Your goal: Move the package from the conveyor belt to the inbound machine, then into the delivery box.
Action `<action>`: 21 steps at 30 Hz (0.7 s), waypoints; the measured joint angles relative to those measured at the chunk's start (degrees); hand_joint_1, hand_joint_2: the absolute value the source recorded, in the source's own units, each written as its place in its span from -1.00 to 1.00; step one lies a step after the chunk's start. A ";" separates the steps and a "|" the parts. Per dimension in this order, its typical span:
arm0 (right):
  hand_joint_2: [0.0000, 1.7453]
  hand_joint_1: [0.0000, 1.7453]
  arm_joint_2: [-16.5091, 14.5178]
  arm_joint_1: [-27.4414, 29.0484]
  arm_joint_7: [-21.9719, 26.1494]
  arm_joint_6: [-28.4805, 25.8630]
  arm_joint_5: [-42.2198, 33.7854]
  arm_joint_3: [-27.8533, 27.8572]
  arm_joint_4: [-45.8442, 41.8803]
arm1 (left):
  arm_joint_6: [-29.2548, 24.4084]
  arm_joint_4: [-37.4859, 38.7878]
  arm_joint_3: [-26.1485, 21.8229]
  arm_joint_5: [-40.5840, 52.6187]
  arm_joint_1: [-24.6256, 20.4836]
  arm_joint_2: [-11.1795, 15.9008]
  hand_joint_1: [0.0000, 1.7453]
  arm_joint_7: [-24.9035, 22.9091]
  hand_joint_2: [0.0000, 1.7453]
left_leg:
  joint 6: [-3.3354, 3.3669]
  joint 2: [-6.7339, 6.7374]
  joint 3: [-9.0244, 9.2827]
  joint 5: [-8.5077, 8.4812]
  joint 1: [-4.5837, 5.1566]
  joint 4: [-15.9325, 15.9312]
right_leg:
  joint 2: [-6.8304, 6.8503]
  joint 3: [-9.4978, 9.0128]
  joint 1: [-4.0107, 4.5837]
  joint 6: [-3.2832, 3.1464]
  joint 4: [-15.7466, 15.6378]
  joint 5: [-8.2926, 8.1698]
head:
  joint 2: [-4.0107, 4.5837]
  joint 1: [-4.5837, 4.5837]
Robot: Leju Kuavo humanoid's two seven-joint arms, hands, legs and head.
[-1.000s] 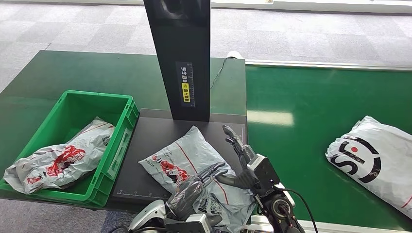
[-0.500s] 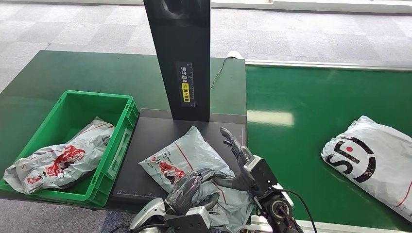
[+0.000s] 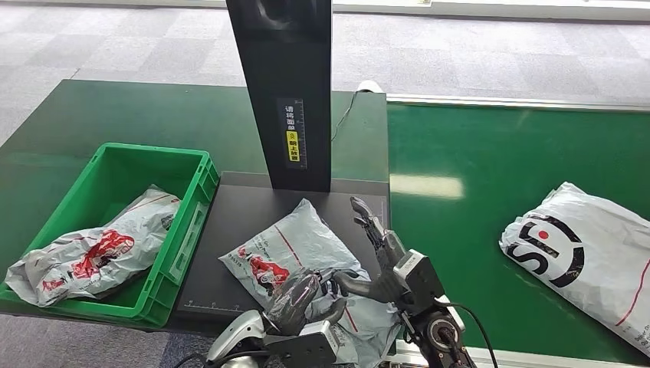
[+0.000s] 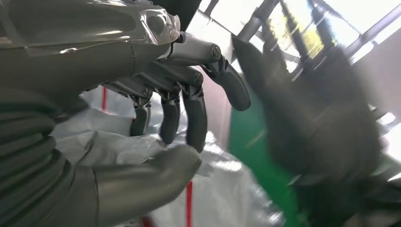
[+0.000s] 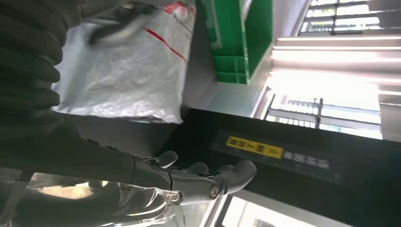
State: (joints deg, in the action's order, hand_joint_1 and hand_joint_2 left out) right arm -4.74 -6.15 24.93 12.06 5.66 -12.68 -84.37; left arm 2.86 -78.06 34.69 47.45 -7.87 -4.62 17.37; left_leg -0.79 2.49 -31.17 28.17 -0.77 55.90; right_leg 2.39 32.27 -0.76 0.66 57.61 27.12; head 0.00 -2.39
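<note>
On the green conveyor belt (image 3: 475,161), at the robot's right, a white package with a black-and-red logo (image 3: 582,249) lies flat, while to the left a green delivery box (image 3: 195,192) on the dark table (image 3: 115,111) already contains a grey bag (image 3: 96,249). Between them stands the inbound machine, a black column (image 3: 283,84) rising from a black platform (image 3: 230,230), and on that platform rests the task's package (image 3: 295,245), a grey mailer with red print. It appears soft, light and crinkled, its plastic skin probably slippery; a hold that gathers a fold near the robot-side edge should serve better than a flat press, since the contents are likely to sag. The left hand (image 3: 303,295) bears on the near corner of the package, fingers (image 4: 196,116) curled toward the thumb with grey film between them, so it seems to pinch the bag. The right hand (image 3: 379,249) stands beside the package's right edge, fingers extended and spread, holding nothing. Judged from this layout, the transfer into the box is not yet done.
</note>
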 joint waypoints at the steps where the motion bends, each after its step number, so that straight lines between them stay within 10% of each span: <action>1: 1.00 -1.00 -0.18 -0.17 0.23 -0.03 -0.18 0.12 -0.45 | 0.05 0.16 -0.01 0.10 0.24 0.04 -0.71 -0.14 1.00 | 0.00 0.00 0.01 0.00 0.00 0.00 | 0.00 0.00 0.00 0.00 0.00 0.00 | 0.00 -0.01; 5: 1.00 -1.00 -0.65 -0.49 0.81 -0.07 -0.50 0.42 -1.72 | 0.10 0.47 0.01 0.55 0.88 0.13 0.98 -0.33 1.00 | 0.00 -0.01 0.02 0.00 0.00 0.00 | 0.01 -0.01 0.00 0.00 0.00 0.00 | 0.00 0.00; 21: 1.00 -1.00 -1.39 -0.47 1.48 -0.56 -1.37 1.39 -3.13 | 0.68 0.62 -0.01 0.77 1.82 0.18 1.00 -0.43 1.00 | 0.00 0.00 0.02 0.00 0.00 0.00 | 0.00 -0.01 0.00 0.00 0.00 0.00 | 0.00 -0.01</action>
State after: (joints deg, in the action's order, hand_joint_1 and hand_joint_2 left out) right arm -6.13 -6.62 26.40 11.50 4.28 -11.29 -87.49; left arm 3.54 -77.44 34.68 48.22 -6.05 -4.44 16.94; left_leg -0.79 2.49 -31.15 28.17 -0.77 55.89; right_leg 2.39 32.27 -0.76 0.65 57.61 27.12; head 0.00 -2.40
